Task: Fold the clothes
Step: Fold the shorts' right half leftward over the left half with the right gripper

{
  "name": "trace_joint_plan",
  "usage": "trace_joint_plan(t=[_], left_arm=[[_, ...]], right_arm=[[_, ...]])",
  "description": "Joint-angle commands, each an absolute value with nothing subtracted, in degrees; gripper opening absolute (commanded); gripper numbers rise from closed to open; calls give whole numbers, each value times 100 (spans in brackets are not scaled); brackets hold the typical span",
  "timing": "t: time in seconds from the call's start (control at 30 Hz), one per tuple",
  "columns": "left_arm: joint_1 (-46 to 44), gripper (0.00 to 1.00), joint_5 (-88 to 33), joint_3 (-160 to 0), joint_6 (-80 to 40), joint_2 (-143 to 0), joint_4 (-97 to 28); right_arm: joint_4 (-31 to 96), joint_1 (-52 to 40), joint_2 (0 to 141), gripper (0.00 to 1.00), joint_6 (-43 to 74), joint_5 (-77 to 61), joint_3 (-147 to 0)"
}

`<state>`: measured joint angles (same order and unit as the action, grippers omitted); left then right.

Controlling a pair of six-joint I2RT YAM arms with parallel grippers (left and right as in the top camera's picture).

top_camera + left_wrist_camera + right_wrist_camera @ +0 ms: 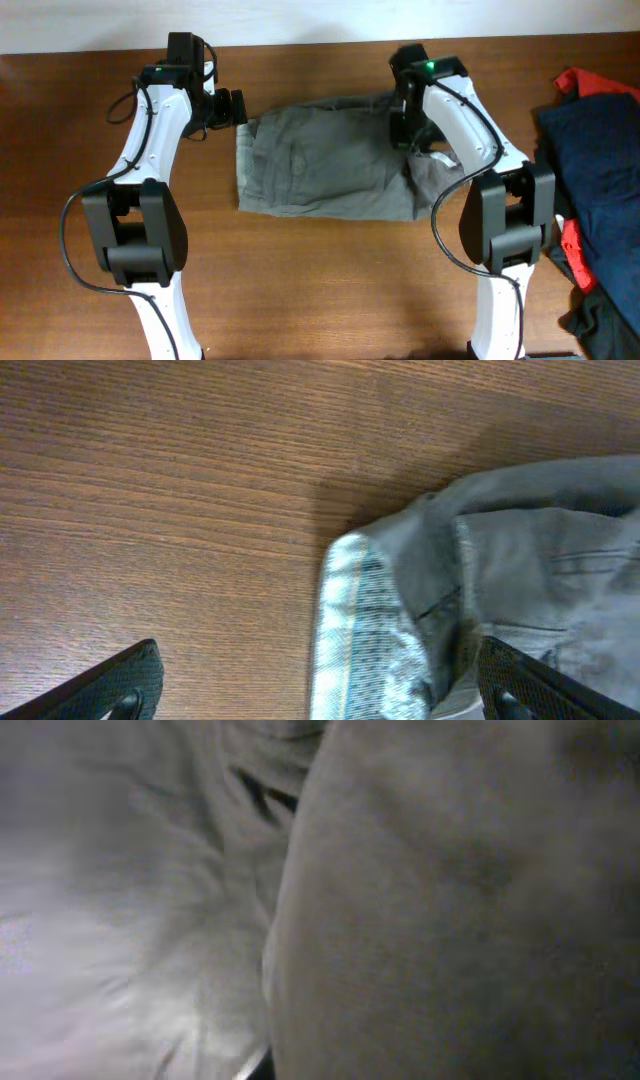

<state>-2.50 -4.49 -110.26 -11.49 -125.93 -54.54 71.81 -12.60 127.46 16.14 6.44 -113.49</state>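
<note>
The clothes are one grey-olive garment lying partly folded on the wooden table between my arms. My left gripper is open at its top left corner. In the left wrist view the open left gripper straddles that corner, where the pale lining is turned up. My right gripper is shut above the table, carrying the garment's right part. The right wrist view is filled with blurred grey cloth, and the fingers are hidden.
A pile with a navy blue garment and a red cloth lies at the table's right edge. Bare wooden table shows in front of the garment and to its left.
</note>
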Motion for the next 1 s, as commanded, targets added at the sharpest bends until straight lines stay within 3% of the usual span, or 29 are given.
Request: trace_joint_plan(t=[0.0, 0.97], left_arm=[[-235, 99, -469, -11142, -1037, -12632, -5446], [-235, 99, 156, -11142, -1052, -12632, -5513]], right_arm=[[7308, -1446, 12571, 4, 1750, 489, -12027], [7271, -2102, 12326, 4, 2005, 322, -12411]])
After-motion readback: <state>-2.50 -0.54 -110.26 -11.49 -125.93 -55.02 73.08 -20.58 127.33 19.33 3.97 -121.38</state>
